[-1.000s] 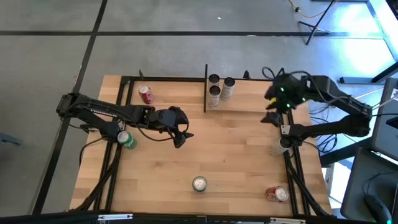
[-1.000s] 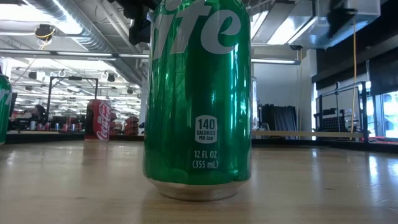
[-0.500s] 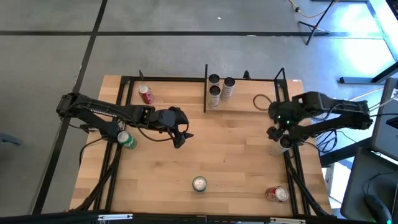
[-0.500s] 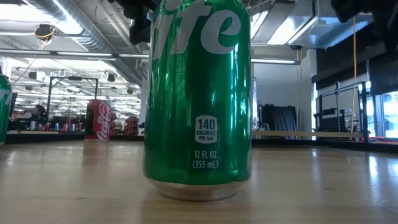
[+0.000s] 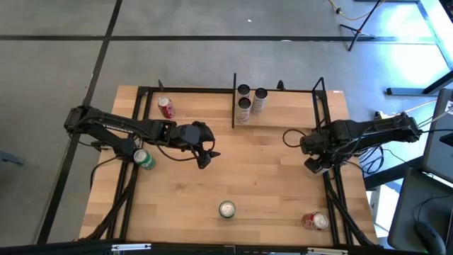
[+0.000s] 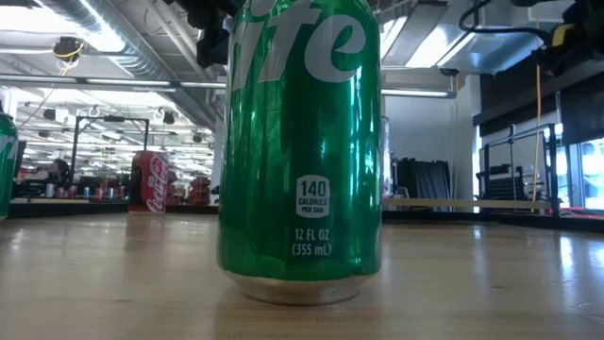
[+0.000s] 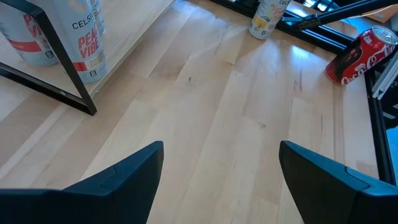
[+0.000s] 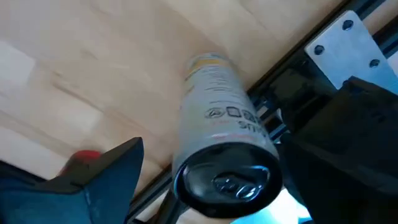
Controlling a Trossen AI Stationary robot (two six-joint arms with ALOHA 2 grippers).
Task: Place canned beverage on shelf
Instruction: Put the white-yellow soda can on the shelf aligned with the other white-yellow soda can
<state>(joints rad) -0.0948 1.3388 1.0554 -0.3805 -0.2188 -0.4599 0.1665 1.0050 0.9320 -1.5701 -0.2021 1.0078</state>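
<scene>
The right gripper [image 5: 316,161] hung low over the table's right edge, directly above a slim white can [image 8: 225,149] that stood upright beside the black frame rail; in the right wrist view its two dark fingers [image 8: 102,171] were spread wide on either side of the can's dark top without touching it. Beyond this gripper, toward the table's far edge, sat the shelf [image 5: 283,117], a light wooden board framed in thin black rods, with three slim cans [image 5: 248,101] standing upright together in its near-left corner by a black upright rod. A red can [image 5: 315,221] stood upright near the front right corner, on the near side of the right gripper and well apart from it. The left gripper [image 5: 205,153] waited over the left-centre of the tabletop [image 5: 262,177], its fingers [image 7: 118,177] parted with only bare wood between them. A green can [image 5: 144,159] stood close in front of the left arm, another red can [image 5: 166,108] stood farther back by the far-left frame, and a second green can [image 6: 300,151] stood upright near the front edge, filling the low view.
</scene>
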